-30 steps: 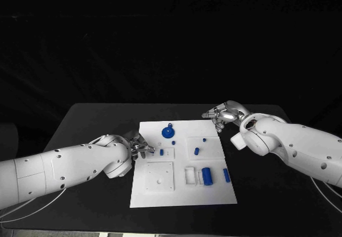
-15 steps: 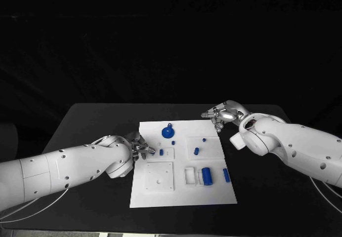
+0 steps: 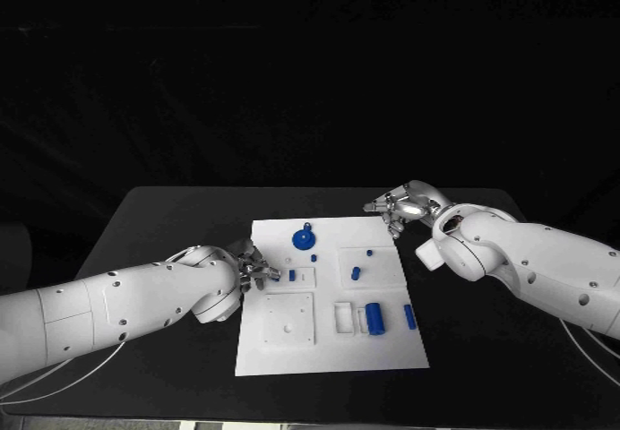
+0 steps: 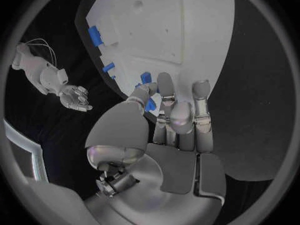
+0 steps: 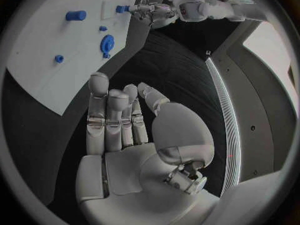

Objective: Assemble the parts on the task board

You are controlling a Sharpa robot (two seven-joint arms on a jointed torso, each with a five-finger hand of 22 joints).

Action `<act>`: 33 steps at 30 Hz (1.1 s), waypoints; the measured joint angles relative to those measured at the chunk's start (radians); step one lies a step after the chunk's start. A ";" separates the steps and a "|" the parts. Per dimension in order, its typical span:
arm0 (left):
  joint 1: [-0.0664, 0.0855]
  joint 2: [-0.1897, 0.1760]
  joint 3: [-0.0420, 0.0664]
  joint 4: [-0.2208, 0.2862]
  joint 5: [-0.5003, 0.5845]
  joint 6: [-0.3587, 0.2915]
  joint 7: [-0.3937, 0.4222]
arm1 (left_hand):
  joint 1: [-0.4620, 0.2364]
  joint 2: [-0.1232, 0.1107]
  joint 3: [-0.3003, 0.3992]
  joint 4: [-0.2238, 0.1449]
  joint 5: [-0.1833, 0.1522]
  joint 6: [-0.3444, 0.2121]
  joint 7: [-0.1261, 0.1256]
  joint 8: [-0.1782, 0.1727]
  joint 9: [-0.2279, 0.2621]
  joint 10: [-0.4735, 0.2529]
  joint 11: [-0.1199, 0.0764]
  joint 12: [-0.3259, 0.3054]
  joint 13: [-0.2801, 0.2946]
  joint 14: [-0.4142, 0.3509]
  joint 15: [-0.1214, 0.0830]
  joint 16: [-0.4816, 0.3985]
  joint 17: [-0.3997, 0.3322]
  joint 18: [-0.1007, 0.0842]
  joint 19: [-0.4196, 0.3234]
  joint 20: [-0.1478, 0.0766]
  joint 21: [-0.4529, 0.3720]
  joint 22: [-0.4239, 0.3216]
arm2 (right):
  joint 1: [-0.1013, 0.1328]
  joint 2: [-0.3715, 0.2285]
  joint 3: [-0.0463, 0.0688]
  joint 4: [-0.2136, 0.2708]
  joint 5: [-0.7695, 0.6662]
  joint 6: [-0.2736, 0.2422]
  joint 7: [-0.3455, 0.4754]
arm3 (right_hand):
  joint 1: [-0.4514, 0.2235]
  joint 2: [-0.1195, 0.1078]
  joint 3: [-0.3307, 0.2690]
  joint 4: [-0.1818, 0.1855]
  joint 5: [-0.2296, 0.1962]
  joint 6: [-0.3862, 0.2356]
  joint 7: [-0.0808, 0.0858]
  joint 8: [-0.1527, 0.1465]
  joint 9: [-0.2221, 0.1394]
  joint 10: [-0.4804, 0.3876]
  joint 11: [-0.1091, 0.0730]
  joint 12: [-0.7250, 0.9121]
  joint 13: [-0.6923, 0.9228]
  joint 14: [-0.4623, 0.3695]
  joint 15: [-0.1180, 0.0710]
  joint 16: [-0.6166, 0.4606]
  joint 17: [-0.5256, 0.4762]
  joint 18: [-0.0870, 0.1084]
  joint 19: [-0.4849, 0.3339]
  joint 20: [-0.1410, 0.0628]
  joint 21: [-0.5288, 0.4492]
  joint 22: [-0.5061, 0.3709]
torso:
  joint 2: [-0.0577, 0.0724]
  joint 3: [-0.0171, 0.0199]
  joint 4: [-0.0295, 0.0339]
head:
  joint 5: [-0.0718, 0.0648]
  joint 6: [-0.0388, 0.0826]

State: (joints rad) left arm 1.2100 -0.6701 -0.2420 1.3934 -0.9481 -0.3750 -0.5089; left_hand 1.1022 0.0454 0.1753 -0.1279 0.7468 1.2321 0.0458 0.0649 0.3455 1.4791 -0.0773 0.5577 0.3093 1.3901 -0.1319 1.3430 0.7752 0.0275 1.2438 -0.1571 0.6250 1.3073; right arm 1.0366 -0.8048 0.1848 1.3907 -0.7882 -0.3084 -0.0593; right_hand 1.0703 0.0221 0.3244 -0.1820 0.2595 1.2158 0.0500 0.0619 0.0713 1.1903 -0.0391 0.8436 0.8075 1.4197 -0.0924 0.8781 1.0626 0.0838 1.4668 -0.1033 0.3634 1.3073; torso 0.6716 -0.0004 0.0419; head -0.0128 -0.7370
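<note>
The black table [image 3: 168, 224] fills the lower frame, with the white task board [image 3: 330, 354] at its centre. The left hand [image 3: 254, 267] sits at the board's left edge, pinching a small blue part [image 4: 150, 103]. The right hand [image 3: 400, 208], fingers apart and empty, hovers off the board's upper right corner.

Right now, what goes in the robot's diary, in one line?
left hand: at task board left edge, touching small blue part | right hand: open, empty, beyond far right corner
</note>
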 measured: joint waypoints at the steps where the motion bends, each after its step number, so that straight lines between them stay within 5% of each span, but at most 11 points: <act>1: 0.000 0.000 0.000 0.000 0.000 0.001 0.000 | 0.000 0.000 0.000 0.000 0.001 0.000 0.000 0.000 0.000 0.000 0.000 0.000 -0.001 0.000 0.000 0.000 0.000 0.000 0.000 0.000 0.000 0.000 | 0.000 0.000 0.000 0.000 0.000 0.000 0.000 | 0.000 0.000 0.000 0.000 0.000 0.000 0.000 0.000 0.000 0.000 0.000 0.000 0.000 0.000 0.000 0.000 0.000 0.000 0.000 0.000 0.000 0.000 | 0.000 0.0000 0.0000 | 0.000 0.000; 23: -0.001 0.000 0.003 -0.004 -0.019 0.020 0.001 | 0.000 0.000 -0.003 -0.005 0.001 0.000 0.000 -0.002 0.011 0.000 0.000 0.011 0.001 0.006 -0.002 0.000 0.004 0.000 0.000 0.000 0.000 0.000 | 0.000 0.002 0.000 -0.001 -0.001 -0.002 -0.001 | 0.000 0.000 -0.003 -0.003 0.000 0.000 0.000 0.000 0.000 0.000 0.000 0.000 0.002 0.000 0.000 0.000 0.001 0.000 0.000 0.000 0.000 0.000 | 0.000 0.0003 0.0002 | 0.006 0.000; 33: 0.000 -0.001 0.005 -0.006 -0.026 0.042 0.002 | -0.006 0.006 -0.003 -0.005 -0.005 0.000 0.000 0.002 0.015 0.000 0.000 0.018 0.007 0.011 -0.004 0.000 0.011 0.000 0.000 0.000 0.004 0.000 | 0.000 0.003 0.000 -0.001 -0.001 0.000 0.000 | 0.005 -0.005 0.009 -0.014 0.105 0.000 0.000 0.000 0.000 0.000 0.000 -0.002 0.002 0.000 0.000 0.000 0.002 0.000 0.000 0.000 0.004 0.000 | 0.000 0.0003 0.0002 | 0.009 -0.002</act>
State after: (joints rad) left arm 1.2101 -0.6711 -0.2368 1.3871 -0.9739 -0.3335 -0.5066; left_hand 1.0960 0.0516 0.1722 -0.1329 0.7414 1.2322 0.0457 0.0668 0.3605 1.4792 -0.0772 0.5752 0.3167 1.4008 -0.1355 1.3429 0.7862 0.0276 1.2438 -0.1571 0.6290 1.3077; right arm 1.0365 -0.8020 0.1848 1.3894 -0.7892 -0.3084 -0.0595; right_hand 1.0753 0.0167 0.3330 -0.1961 0.3650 1.2158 0.0500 0.0619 0.0716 1.1902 -0.0390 0.8415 0.8098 1.4196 -0.0924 0.8780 1.0647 0.0838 1.4668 -0.1033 0.3677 1.3073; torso 0.6712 -0.0001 0.0421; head -0.0036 -0.7388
